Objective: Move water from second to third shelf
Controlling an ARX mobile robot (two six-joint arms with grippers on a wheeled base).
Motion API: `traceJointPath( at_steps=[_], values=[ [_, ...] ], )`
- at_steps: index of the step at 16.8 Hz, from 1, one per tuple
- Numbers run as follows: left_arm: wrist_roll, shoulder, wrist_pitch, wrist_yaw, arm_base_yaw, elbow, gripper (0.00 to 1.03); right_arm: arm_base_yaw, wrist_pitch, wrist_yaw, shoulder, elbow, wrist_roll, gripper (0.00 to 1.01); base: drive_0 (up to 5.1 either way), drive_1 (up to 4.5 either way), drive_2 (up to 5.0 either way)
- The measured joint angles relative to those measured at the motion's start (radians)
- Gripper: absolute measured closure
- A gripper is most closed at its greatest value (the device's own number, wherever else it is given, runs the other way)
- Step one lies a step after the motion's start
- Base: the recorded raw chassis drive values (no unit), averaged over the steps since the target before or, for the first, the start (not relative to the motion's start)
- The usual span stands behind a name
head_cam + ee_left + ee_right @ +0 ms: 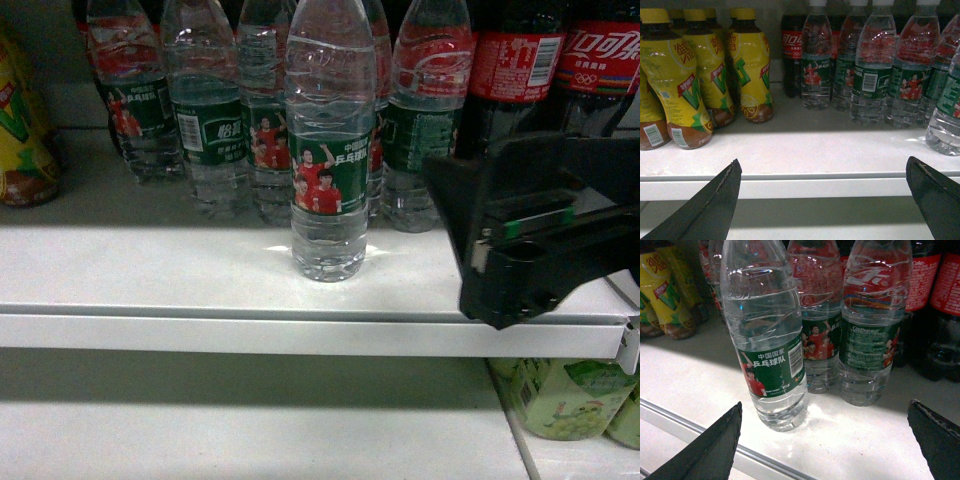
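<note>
One water bottle, clear and ribbed with a green label showing red-shirted figures, stands alone near the front of the white shelf. In the right wrist view this water bottle is ahead and to the left of my right gripper, which is open with nothing between its fingers. In the head view the right gripper hangs at the shelf's front edge, right of the bottle and apart from it. My left gripper is open and empty in front of the shelf edge, with the front bottle far to its right.
Several more water bottles stand in rows behind the front one. Dark cola bottles fill the back right, and yellow drink bottles the left. A lower shelf lies below, with green containers at its right.
</note>
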Motion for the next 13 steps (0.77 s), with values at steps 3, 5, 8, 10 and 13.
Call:
traceJointPath(
  at_steps=[3, 5, 8, 10, 13],
  values=[
    [0.0, 0.0, 0.0, 0.0, 0.0, 0.0, 0.05, 0.037, -0.018, 0.018, 0.078, 0.076, -0.013, 0.03, 0.0, 0.0, 0.0],
    [0.0, 0.0, 0.0, 0.0, 0.0, 0.0, 0.05, 0.064, -0.044, 0.028, 0.116, 0.13, -0.017, 0.03, 0.0, 0.0, 0.0],
    [0.0, 0.0, 0.0, 0.0, 0.0, 0.0, 0.05, 0.091, -0.074, 0.034, 0.16, 0.19, -0.017, 0.03, 0.0, 0.0, 0.0],
    [0.0, 0.0, 0.0, 0.0, 0.0, 0.0, 0.05, 0.108, -0.099, 0.045, 0.19, 0.231, -0.017, 0.03, 0.0, 0.0, 0.0],
    [0.0, 0.0, 0.0, 0.0, 0.0, 0.0, 0.05, 0.122, -0.151, 0.062, 0.235, 0.289, -0.009, 0.03, 0.0, 0.0, 0.0]
  ],
)
